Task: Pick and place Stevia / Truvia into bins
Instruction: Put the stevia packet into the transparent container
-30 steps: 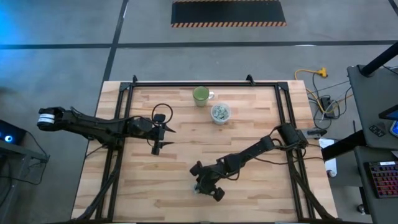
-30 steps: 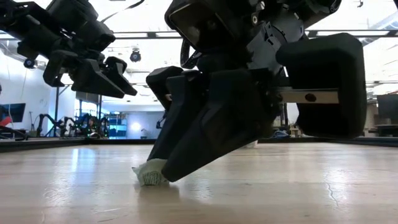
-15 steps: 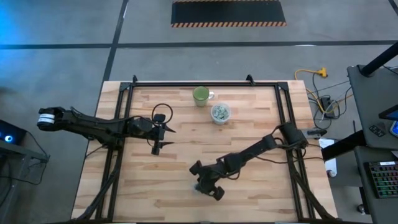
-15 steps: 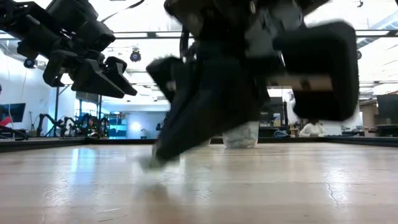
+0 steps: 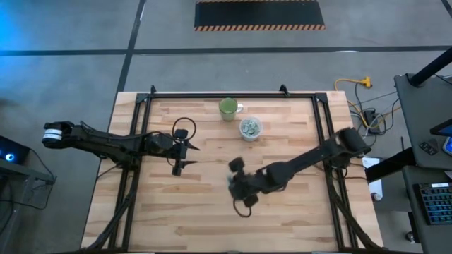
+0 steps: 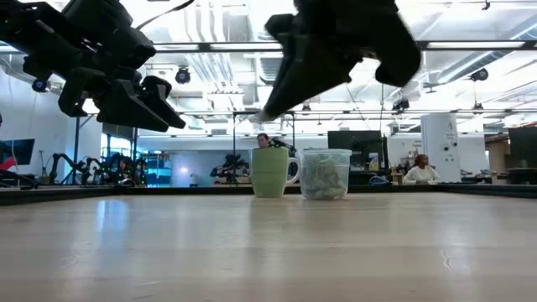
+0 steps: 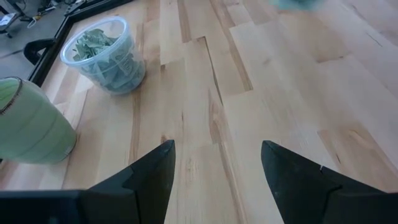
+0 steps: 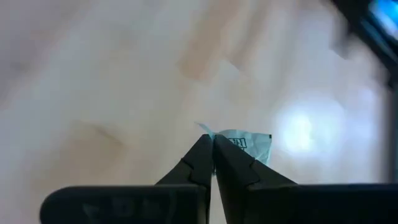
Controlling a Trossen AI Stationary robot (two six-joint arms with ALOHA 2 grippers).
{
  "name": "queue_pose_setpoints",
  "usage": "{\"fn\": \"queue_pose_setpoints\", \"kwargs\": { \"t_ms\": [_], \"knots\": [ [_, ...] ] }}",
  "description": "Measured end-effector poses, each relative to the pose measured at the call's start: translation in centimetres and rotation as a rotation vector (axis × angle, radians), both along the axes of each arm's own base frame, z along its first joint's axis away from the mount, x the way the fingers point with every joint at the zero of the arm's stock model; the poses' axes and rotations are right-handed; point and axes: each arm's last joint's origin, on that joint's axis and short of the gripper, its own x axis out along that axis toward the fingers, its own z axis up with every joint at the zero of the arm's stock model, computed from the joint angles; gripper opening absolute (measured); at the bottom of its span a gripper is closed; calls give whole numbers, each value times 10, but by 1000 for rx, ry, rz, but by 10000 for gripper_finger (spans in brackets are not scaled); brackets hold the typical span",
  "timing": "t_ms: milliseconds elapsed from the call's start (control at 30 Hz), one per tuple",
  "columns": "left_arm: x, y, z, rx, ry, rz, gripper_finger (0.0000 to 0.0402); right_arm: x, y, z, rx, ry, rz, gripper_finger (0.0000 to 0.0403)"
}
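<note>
My right gripper (image 5: 232, 182) hangs above the middle of the table and is shut on one pale green and white Stevia sachet (image 8: 250, 145). In the low view the right gripper (image 6: 265, 112) is well above the tabletop. The clear plastic cup (image 5: 250, 128) stands on its base near the far edge and holds several sachets (image 7: 102, 53). It also shows in the low view as the cup (image 6: 325, 174). My left gripper (image 5: 192, 155) waits open over the table's left half, above the wood, with its fingers apart in its wrist view (image 7: 217, 171). My right gripper pinches the sachet between its two fingertips (image 8: 205, 152) at one edge of the sachet (image 8: 225, 138). Most of the paper sticks out past the tips. The fingers slant downward in the low view. The sachet is lifted clear of the table.
A green mug (image 5: 228, 108) stands just left of the cup, close to the far edge; its wall (image 7: 28, 124) shows in the left wrist view. A black frame rail (image 5: 212, 94) runs along the table's far edge. Bare wood (image 5: 282, 219) lies toward the near edge.
My right gripper, shut on the sachet at the tabletop near the near edge, has risen and swung toward the far edge and the cup. The sachet has come off the wood and is now lifted clear.
</note>
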Motion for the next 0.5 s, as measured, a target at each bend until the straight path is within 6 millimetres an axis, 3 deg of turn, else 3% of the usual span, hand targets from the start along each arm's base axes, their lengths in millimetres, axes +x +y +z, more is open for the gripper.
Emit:
{"fn": "queue_pose_setpoints", "kwargs": {
  "t_ms": [200,500],
  "knots": [
    [0,0,0,0,-1,1,221,-18,-40,32,-18,-32,-184,9],
    [0,0,0,2,-4,4,221,-27,-124,30,-7,-31,-448,9]
  ]
}}
